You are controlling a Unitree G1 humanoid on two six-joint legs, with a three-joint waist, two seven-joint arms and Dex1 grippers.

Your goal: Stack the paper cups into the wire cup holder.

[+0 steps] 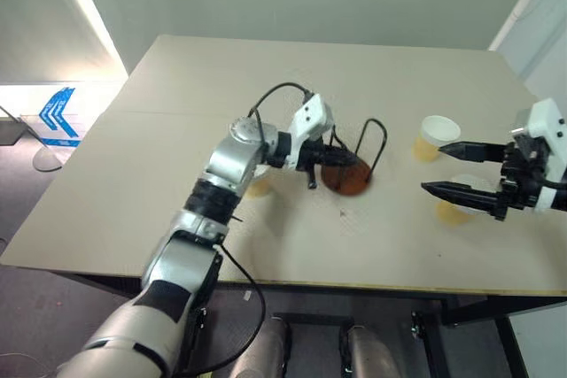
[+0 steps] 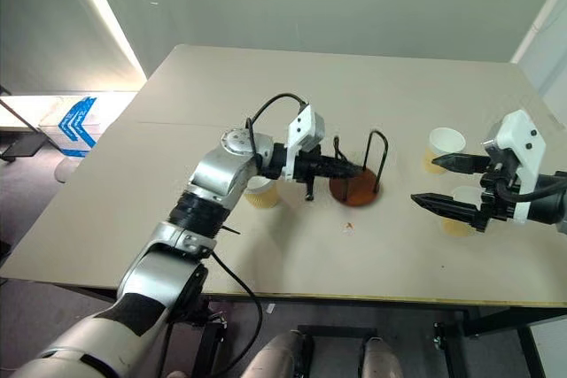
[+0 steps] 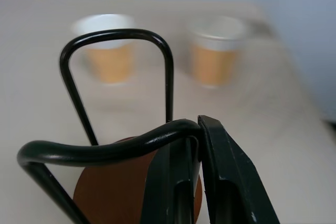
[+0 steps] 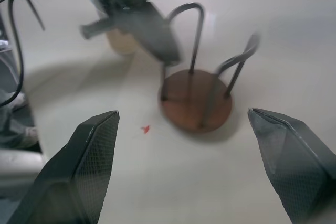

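Head views. I see the beige counter [image 1: 177, 157] with the wire cup holder [image 1: 347, 176] standing near its middle: a reddish-brown disc with two upright black wire loops. My left claw [image 1: 341, 158] reaches in from the left, its fingers together and clamped on the nearer loop. One paper cup [image 2: 260, 192] stands just left of the holder, partly hidden behind my left forearm. Two more stand to the right: the far cup [image 1: 437, 137] and the near cup [image 1: 457, 203], the latter behind my right claw [image 1: 443, 168], whose fingers are spread wide and hold nothing (it hovers above the counter).

Left wrist view. The two black fingers [image 3: 231, 182] pinch the top of one wire loop [image 3: 105, 148]; the second loop [image 3: 118, 38] rises beyond, over the brown disc. Two cups stand blurred beyond the holder.

Right wrist view. Between the two spread fingers [image 4: 84, 166] lies the holder, upright, with the left claw on its loop. A small red mark [image 4: 145, 128] shows on the counter beside the disc.
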